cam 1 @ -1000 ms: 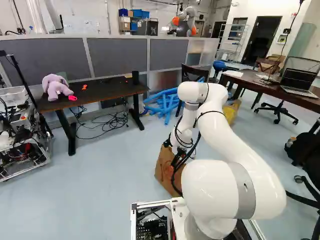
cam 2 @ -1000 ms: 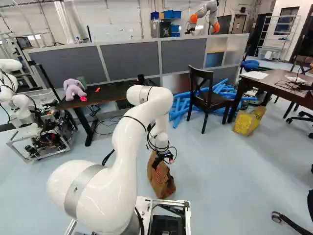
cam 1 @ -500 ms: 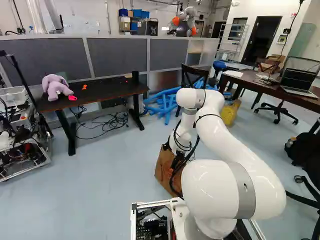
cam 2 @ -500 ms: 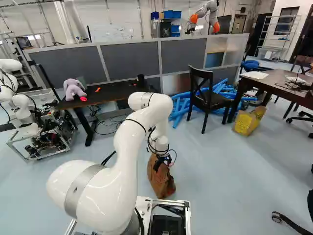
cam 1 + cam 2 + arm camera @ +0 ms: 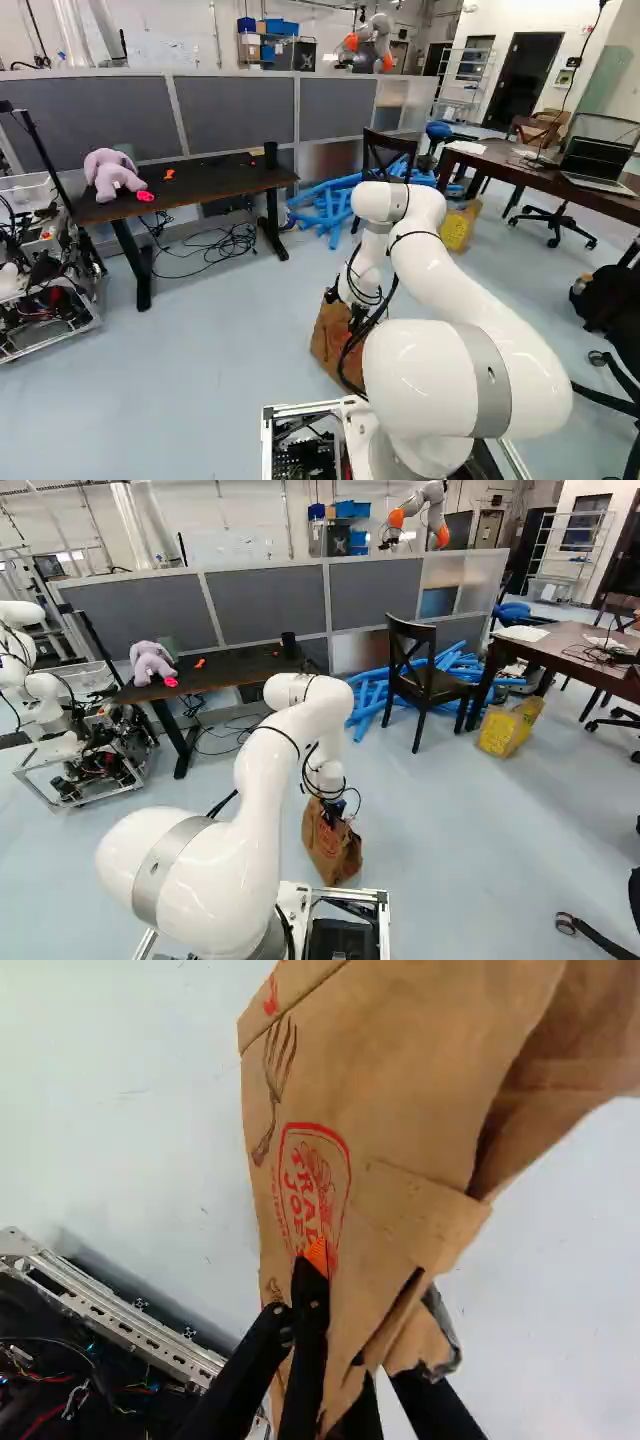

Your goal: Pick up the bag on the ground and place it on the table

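Note:
The brown paper bag (image 5: pixel 333 854) stands on the floor just ahead of the base, leaning a little. At its top edge is my gripper (image 5: pixel 331 811), pointing down. In the left base view the arm and its cables partly cover the bag (image 5: pixel 329 338). Up close in the wrist view, my gripper (image 5: pixel 345 1332) is shut on the bag (image 5: pixel 400 1090): one finger with an orange pad (image 5: pixel 316 1256) lies across the printed side, and the paper hides most of the other. A dark table (image 5: pixel 230 178) stands at the left, by the partition.
A purple plush toy (image 5: pixel 112 173) and small items lie on that table. A black chair (image 5: pixel 425 680), blue tubes (image 5: pixel 370 695) and a yellow bag (image 5: pixel 508 727) stand farther off. Another dark table (image 5: pixel 500 170) with a laptop is at the right. Another robot (image 5: pixel 30 660) stands at the left.
The arm has lowered slightly toward the bag, and my gripper has shut on its top edge. The bag's upper part has shifted a little. The base has not moved.

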`<state>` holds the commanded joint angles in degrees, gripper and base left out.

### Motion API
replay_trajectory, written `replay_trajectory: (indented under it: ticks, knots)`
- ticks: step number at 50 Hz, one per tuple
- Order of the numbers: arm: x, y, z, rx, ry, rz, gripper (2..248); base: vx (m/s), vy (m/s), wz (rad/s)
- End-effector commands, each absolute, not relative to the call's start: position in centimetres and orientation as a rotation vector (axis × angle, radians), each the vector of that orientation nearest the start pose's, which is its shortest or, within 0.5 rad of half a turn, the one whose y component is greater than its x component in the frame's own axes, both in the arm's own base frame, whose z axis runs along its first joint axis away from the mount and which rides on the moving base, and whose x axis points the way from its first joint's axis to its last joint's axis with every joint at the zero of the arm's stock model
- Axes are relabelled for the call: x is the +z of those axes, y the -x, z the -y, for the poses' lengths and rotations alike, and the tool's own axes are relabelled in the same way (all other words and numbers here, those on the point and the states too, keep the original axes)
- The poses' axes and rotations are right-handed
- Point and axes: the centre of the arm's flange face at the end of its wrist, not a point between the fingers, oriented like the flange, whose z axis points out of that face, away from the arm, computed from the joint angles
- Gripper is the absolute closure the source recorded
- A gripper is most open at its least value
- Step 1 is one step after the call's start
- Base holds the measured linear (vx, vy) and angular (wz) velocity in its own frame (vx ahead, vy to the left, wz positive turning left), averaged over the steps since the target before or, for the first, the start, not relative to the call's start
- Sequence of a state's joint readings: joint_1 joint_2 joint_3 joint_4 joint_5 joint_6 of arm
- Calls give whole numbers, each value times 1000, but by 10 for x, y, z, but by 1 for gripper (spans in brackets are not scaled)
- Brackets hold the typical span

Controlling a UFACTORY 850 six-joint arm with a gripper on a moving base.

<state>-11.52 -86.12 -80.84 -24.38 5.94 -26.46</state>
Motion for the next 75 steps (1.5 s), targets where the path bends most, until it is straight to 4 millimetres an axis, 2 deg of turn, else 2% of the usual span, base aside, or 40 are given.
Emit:
replay_trajectory:
  ticks: [23, 51, 75]
  knots:
    - [-134, -490, 96, -38, 2926, 1042, 229, 0, 0, 0]
    - [-93, -489, 95, -48, 2929, 1045, 229, 0, 0, 0]
    - [-57, -481, 84, -43, 2917, 1073, 229, 0, 0, 0]
